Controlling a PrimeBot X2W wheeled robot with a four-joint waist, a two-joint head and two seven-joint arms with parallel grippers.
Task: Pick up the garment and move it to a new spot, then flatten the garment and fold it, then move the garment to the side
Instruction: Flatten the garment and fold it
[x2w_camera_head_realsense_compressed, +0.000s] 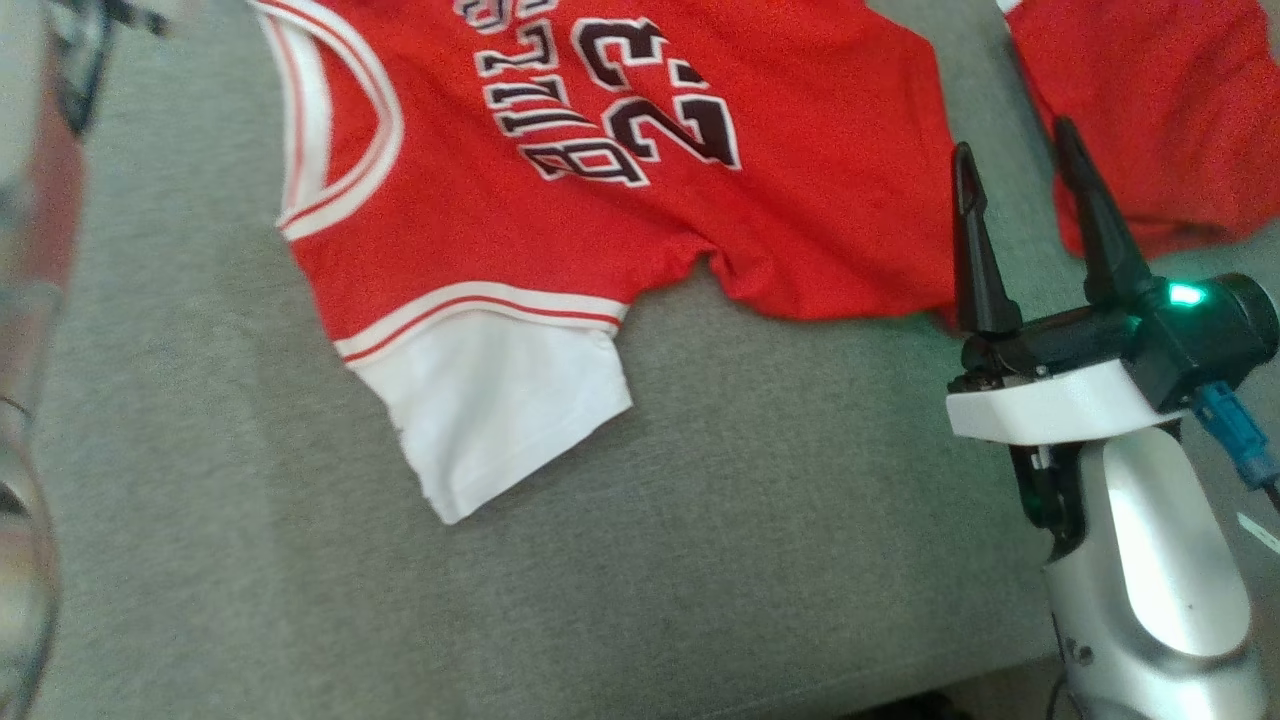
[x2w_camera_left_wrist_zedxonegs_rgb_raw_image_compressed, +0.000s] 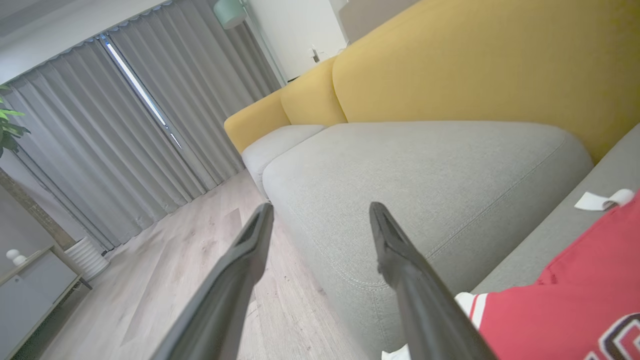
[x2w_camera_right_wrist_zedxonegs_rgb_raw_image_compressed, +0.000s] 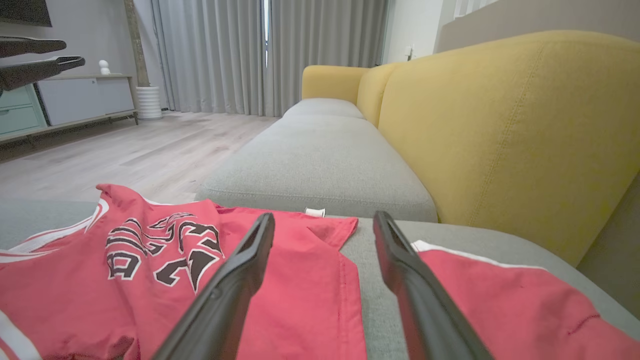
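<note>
- R gripper (x2w_camera_head_realsense_compressed: 1014, 140): jaws spread wide, nothing held; fingers point away from the robot, low over the seat.
- Btwn those jaws in right wrist view: mostly red jersey, w/ a narrow strip of grey cushion. The jersey (x2w_camera_head_realsense_compressed: 600, 230) runs under one finger, and a second red piece (x2w_camera_head_realsense_compressed: 1150, 120) under the other.
- L gripper (x2w_camera_left_wrist_zedxonegs_rgb_raw_image_compressed: 321, 206): jaws also wide apart and empty. It is raised off the seat, aimed at the next cushion's front corner and the floor (x2w_camera_left_wrist_zedxonegs_rgb_raw_image_compressed: 175, 260).
- In left wrist view a jersey corner w/ white trim shows at lower right, beside one finger, not gripped.
- Jersey is red w/ white trim, dark "BULLS 23" lettering and a white sleeve. It lies spread fairly flat on the grey sofa seat (x2w_camera_head_realsense_compressed: 750, 560), on the robot's left of R gripper, w/ its near edge just beside that gripper's fingertip.
- Second red piece lies on R gripper's other side; whether it joins the jersey, can't tell.
- Further out: yellow backrest (x2w_camera_right_wrist_zedxonegs_rgb_raw_image_compressed: 500, 125), grey curtains (x2w_camera_left_wrist_zedxonegs_rgb_raw_image_compressed: 125, 125).
</note>
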